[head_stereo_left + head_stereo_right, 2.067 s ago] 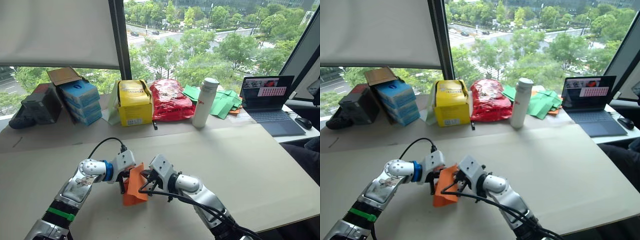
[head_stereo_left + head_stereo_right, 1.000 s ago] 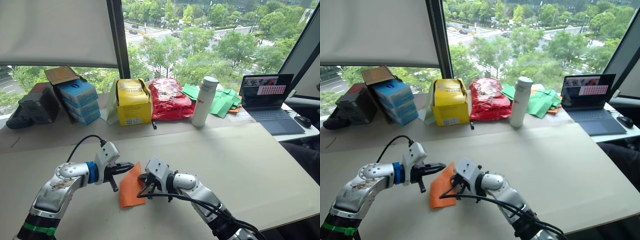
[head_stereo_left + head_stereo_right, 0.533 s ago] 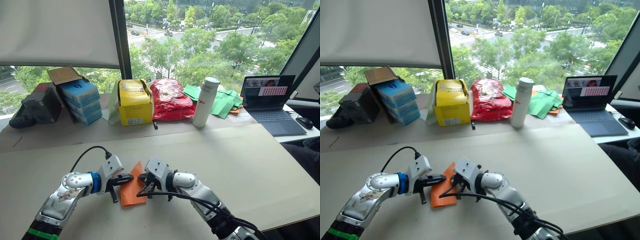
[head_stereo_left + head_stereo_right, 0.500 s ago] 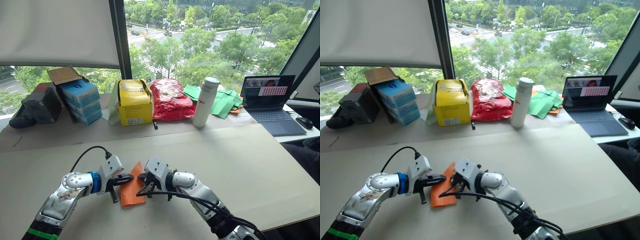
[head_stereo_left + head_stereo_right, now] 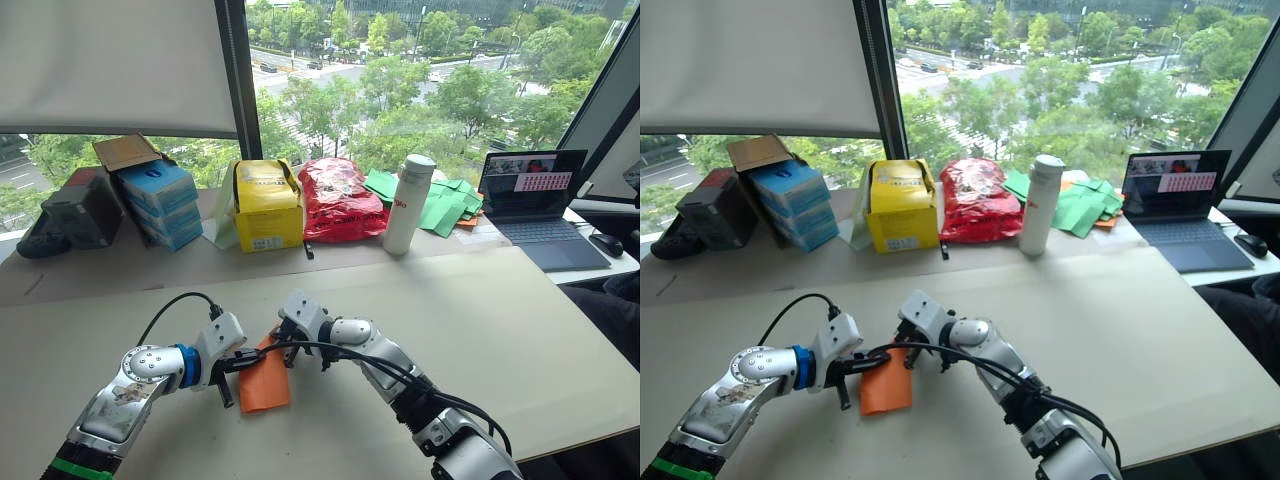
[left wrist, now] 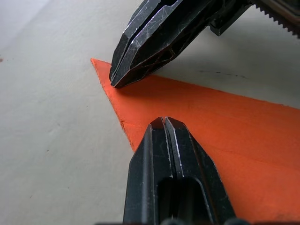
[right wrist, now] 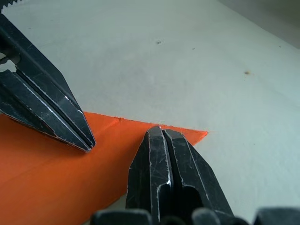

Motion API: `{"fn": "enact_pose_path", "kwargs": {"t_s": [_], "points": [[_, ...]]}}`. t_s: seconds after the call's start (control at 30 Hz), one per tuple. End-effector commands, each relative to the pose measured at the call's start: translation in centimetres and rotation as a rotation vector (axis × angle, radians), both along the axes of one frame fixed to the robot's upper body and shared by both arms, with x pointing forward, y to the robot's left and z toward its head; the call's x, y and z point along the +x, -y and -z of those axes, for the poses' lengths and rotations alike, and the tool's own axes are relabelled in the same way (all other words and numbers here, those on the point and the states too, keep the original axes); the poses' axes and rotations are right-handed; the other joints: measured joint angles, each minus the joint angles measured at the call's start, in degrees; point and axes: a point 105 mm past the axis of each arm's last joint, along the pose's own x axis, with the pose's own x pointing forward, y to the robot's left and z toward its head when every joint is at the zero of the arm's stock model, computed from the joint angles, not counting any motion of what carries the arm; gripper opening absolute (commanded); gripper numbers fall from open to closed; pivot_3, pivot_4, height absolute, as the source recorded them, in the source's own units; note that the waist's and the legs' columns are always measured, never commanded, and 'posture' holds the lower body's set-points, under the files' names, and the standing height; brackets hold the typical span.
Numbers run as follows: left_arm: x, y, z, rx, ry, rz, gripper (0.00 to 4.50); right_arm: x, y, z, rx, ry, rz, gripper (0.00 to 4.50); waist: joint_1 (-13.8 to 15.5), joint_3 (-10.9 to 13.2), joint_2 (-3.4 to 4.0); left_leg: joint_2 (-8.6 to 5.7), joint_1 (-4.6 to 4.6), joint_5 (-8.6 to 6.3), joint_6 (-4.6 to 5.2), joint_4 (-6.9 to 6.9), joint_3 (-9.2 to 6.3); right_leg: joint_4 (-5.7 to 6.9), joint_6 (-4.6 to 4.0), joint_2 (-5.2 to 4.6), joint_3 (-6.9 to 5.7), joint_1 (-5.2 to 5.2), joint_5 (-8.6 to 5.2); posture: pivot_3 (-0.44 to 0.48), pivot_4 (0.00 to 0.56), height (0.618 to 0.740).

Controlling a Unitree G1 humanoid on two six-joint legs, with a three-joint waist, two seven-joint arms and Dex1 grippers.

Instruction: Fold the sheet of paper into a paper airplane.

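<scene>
Near front edge of table (image 5: 520,300), orange paper airplane (image 5: 265,382) lies flat, long axis running away from me, point at far end. Both my tips pressed on paper, right one near that point, left one short of it: left gripper (image 6: 163,123) from left, right gripper (image 7: 161,133) from far-right. Neither pinching paper, roughly equal reach.

Beige table (image 5: 520,320) under flat orange paper airplane (image 5: 263,382)
</scene>
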Motion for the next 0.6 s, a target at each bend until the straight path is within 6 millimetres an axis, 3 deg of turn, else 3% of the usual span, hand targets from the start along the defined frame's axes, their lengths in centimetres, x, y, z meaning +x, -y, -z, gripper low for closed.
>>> {"fn": "enact_pose_path", "kwargs": {"t_s": [0.03, 0.27, 0.6], "points": [[-0.7, -0.5, 1.3, 0.044, -0.051, -0.010, 0.04, 0.9, 0.3, 0.8, -0.020, -0.010, 0.029, 0.00, 0.0, 0.0, 0.00, 0.00, 0.00, 0.00, 0.00, 0.00, 0.00, 0.01, -0.01, 0.00, 0.00, 0.00, 0.00, 0.000, 0.150, 0.740], [-0.8, -0.6, 1.2, 0.049, -0.049, -0.018, 0.04, 0.5, -0.3, 0.9, 0.014, -0.002, -0.026, 0.00, -0.2, 0.0, 0.03, 0.01, 0.01, 0.01, -0.02, -0.02, -0.01, 0.03, -0.03, 0.00, 0.02, -0.01, -0.01, 0.000, 0.150, 0.740], [-0.9, -0.7, 0.9, 0.046, -0.049, -0.023, 0.04, -3.7, 0.5, 1.9, 0.059, -0.039, -0.158, 0.00, -0.2, 0.0, 0.04, 0.01, 0.00, -0.02, 0.01, -0.06, -0.01, -0.03, -0.03, 0.00, 0.05, -0.01, -0.01, 0.000, 0.150, 0.740]]}}
